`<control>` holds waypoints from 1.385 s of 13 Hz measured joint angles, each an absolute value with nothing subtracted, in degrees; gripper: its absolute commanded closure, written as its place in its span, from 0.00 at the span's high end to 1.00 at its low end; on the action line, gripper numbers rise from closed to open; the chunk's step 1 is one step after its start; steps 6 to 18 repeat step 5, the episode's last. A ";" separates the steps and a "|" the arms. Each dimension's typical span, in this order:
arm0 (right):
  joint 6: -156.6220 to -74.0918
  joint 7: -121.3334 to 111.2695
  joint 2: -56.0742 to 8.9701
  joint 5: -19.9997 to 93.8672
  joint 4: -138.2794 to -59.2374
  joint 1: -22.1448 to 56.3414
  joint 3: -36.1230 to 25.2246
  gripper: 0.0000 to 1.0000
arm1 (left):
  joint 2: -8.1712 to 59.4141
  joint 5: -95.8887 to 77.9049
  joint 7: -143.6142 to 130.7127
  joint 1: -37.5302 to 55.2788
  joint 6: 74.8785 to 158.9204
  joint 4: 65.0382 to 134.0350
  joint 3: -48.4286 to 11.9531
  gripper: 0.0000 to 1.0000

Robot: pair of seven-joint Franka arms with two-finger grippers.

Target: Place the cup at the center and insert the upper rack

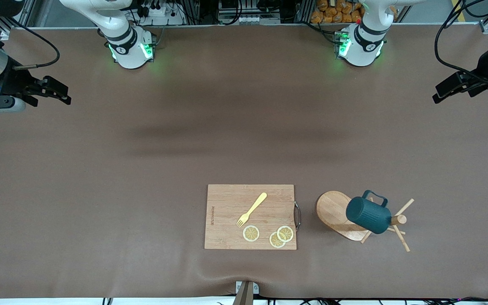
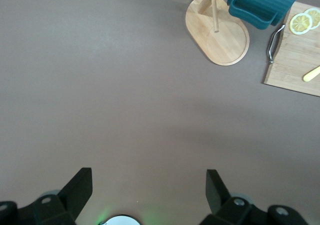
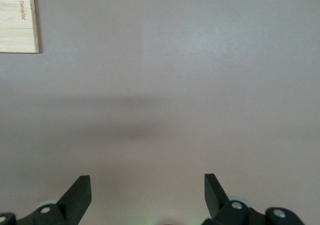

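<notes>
front view shows the teal cup (image 1: 368, 216) hanging on the wooden upper rack (image 1: 334, 214), which stands on the brown tabletop (image 1: 142, 169) just beside the cutting board (image 1: 250, 217), toward the left arm's end. the left claw (image 1: 443, 94) and right claw (image 1: 59, 91) wait spread open and empty over the tabletop's ends. a yellow fork (image 1: 251, 209) and three lemon slices (image 1: 251, 233) lie on the board.

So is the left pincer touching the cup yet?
Apart. The front view shows the left pincer open at the table's edge, with bare table between it and the cup hanging on the upper rack.
</notes>
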State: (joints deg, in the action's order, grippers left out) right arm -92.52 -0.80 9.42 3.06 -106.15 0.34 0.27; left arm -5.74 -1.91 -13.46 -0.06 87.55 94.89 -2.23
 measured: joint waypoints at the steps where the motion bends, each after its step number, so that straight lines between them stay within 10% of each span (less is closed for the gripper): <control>1: -92.52 -0.80 9.42 3.07 -106.16 0.34 0.27 1.00 | -5.74 -1.51 -13.46 -0.05 87.53 94.89 -2.69 1.00; 18: -92.54 -0.80 9.42 3.08 -106.16 0.33 0.26 1.00 | -5.75 -1.29 -13.46 -0.01 87.45 94.89 -3.19 1.00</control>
